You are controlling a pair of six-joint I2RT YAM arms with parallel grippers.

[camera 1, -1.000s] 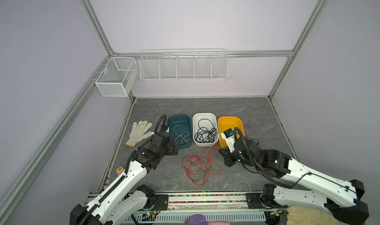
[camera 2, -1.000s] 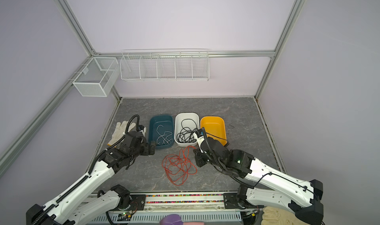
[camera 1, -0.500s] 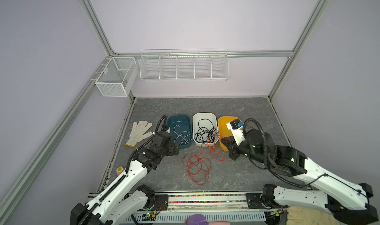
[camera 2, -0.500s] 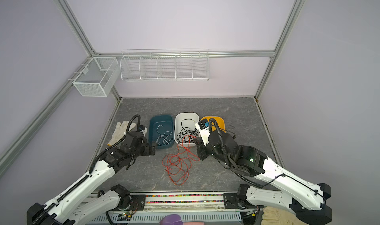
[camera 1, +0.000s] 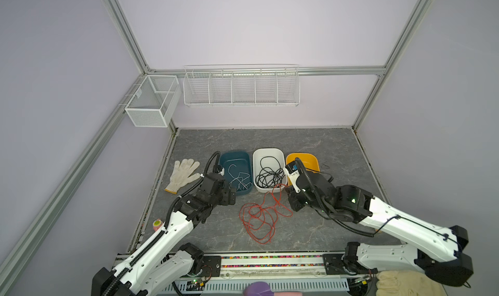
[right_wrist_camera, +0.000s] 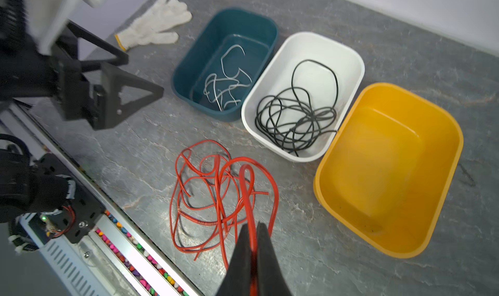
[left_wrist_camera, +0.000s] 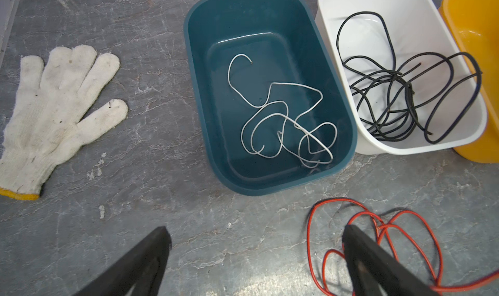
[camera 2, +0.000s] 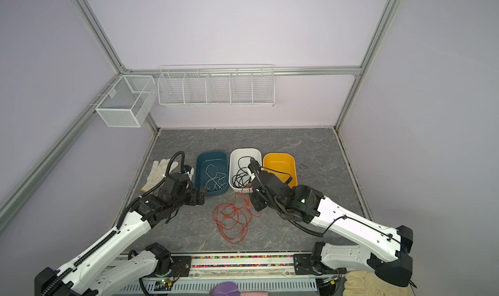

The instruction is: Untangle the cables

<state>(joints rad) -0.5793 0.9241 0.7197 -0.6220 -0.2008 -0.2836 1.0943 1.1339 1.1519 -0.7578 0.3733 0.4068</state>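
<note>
A loose tangle of red cables (camera 1: 258,219) (camera 2: 232,221) (right_wrist_camera: 213,192) lies on the grey table in front of the bins. My right gripper (right_wrist_camera: 252,228) (camera 1: 290,198) is shut on one red strand, which rises from the tangle toward the white bin. Black cables (camera 1: 270,174) (right_wrist_camera: 294,124) lie coiled in the white bin (camera 1: 282,156). A white cable (camera 1: 239,178) (left_wrist_camera: 286,124) lies in the teal bin (camera 1: 224,159). Left of the tangle, my left gripper (left_wrist_camera: 255,238) (camera 1: 229,197) hovers open over bare table, one of its fingers (left_wrist_camera: 359,251) above a red loop.
An empty yellow bin (camera 1: 313,159) (right_wrist_camera: 388,167) stands right of the white one. A white work glove (camera 1: 183,174) lies at the left. Wire baskets (camera 1: 240,86) hang on the back wall. A strip of coloured beads (camera 1: 270,257) runs along the front edge.
My right gripper has lifted its red strand up and toward the bins, drawing the tangle out that way. The left arm has stayed still and open.
</note>
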